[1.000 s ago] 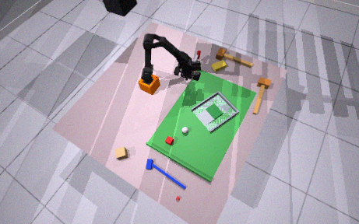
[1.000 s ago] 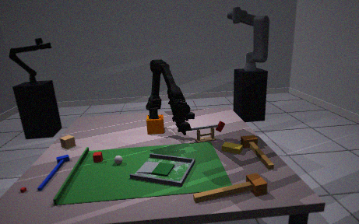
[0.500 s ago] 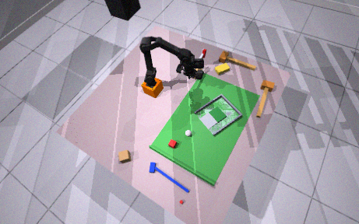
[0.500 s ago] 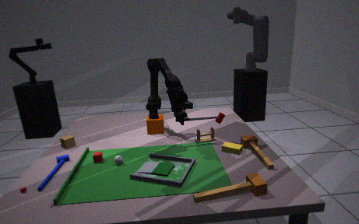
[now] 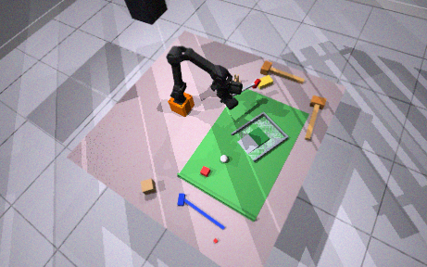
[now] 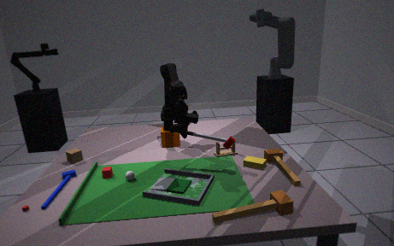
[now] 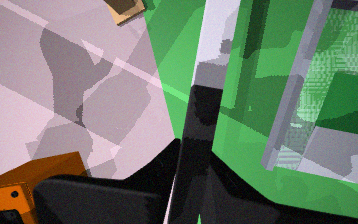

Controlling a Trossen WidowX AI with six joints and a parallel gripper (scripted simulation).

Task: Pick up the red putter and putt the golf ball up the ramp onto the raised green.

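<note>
My gripper (image 5: 230,102) (image 6: 184,131) (image 7: 187,145) is shut on the black grip of the red putter (image 5: 257,83) (image 6: 229,143) (image 7: 215,40). The putter is held above the table, its shaft slanting away and its red head near the wooden rack (image 5: 236,79) (image 6: 226,154) (image 7: 127,12). The white golf ball (image 5: 224,158) (image 6: 130,175) lies on the green mat (image 5: 207,150) (image 6: 102,201), in front of the grey ramp (image 5: 249,141) (image 6: 161,184) (image 7: 330,150). The ramp meets the dark green raised green (image 5: 259,135) (image 6: 179,184) (image 7: 352,102). The putter head is outside the wrist view.
Grey rails (image 5: 271,149) (image 7: 292,100) border the raised green. A red cube (image 5: 205,171) (image 6: 107,172) sits near the ball. A blue club (image 5: 203,213) (image 6: 56,192), a tan block (image 5: 147,186) (image 6: 74,155), a yellow block (image 5: 266,82) (image 6: 255,162) and two wooden mallets lie around the mat.
</note>
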